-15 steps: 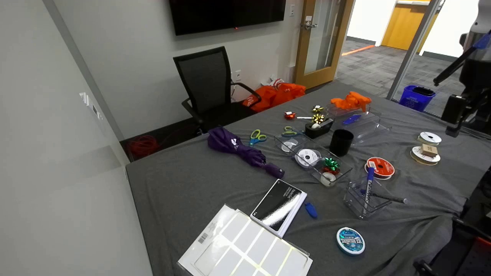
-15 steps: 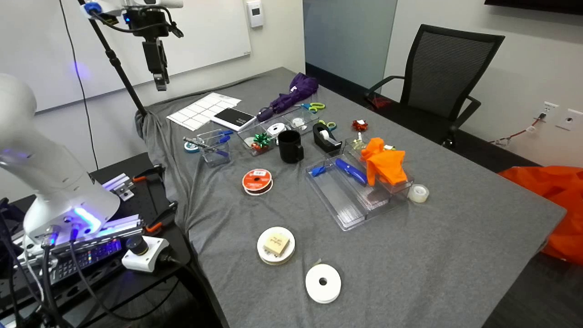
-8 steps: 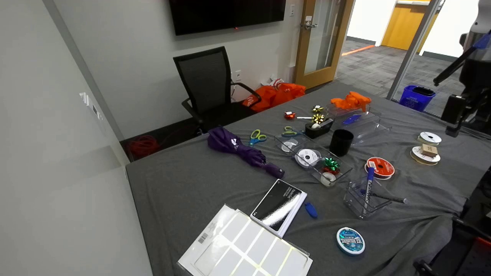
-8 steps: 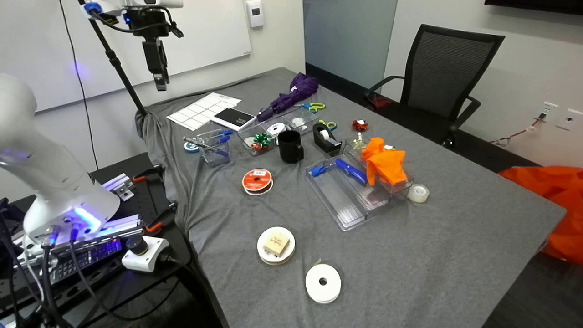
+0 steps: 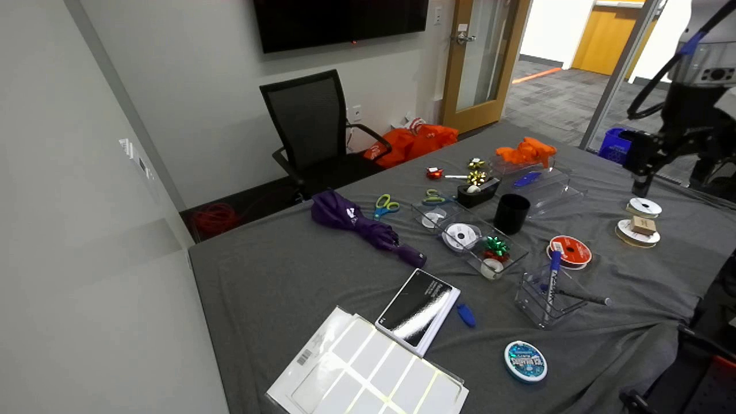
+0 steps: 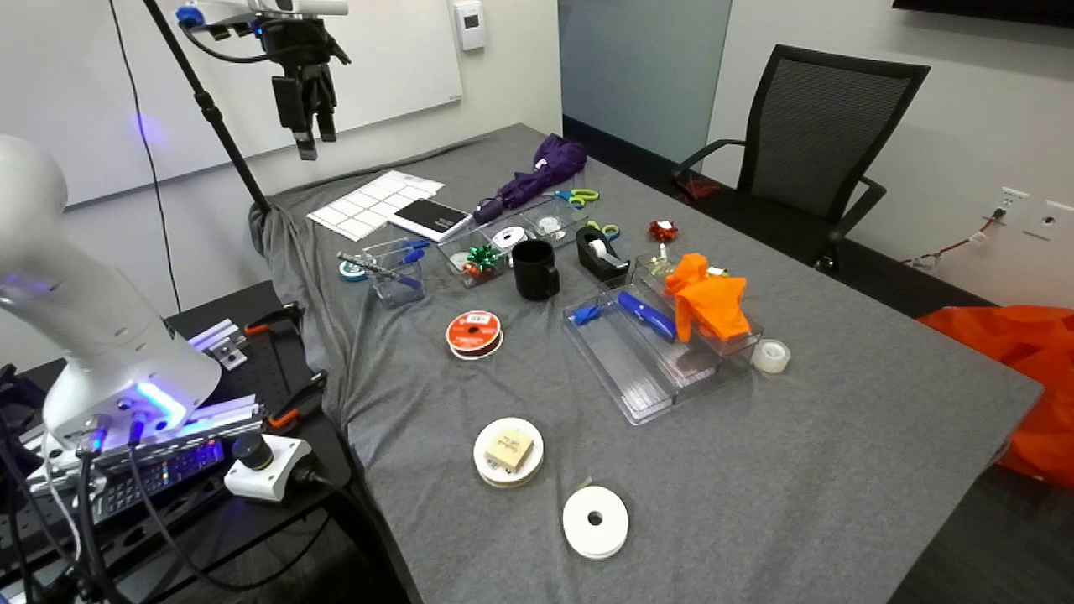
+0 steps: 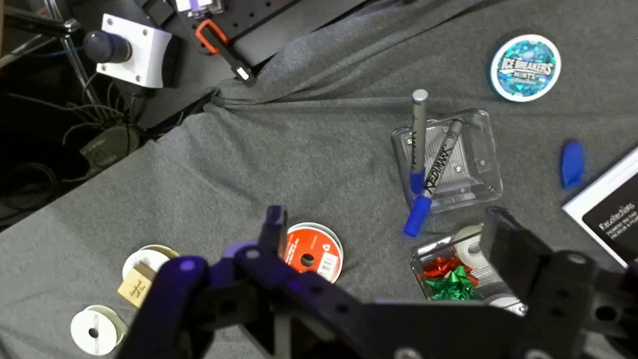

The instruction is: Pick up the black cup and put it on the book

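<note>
Just beside the tray, along one long side, the cup stands upright on the cloth, ungripped; whether it touches the tray cannot be determined. Long axis vertical, mouth up; handle turned away from the tray, toward the organizer. The stance appears sound and leaves the rim reachable from above, though the tray wall may limit finger room. The dispenser sits along the same side of the tray and likely narrows the approach further. Near one short end of the tray, the red spool lies on the cup's side; off that same end stands the pen box, its markers propped past the walls, presumably too long to lie flat. Across the tray from the cup, the book lies flat, cover up, long axis aimed at the tray, its far short end at the panel; it should bear the cup steadily, but the route there probably passes over or around the tray. Farthest out, high and well apart from the tray off its pen-box end, the gripper hangs pointing down, jaws spread wide, nothing held: a posture consistent with preparing to approach, the pickup not yet begun.
</note>
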Available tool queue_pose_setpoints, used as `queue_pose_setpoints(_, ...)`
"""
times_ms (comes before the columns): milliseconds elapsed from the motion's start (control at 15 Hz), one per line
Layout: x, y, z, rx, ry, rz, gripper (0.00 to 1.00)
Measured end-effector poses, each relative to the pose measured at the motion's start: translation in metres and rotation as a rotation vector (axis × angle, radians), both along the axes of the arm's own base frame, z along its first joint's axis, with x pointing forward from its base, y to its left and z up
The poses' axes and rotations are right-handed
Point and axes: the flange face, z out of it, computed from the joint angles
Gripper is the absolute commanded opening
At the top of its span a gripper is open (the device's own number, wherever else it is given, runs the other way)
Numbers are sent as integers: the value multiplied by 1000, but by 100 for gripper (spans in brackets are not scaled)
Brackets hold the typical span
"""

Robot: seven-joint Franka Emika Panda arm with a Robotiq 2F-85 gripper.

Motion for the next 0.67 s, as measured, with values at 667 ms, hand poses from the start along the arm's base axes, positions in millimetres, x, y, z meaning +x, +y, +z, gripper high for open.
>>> queue_pose_setpoints(667,92,-9,15,159,-54,-370,100)
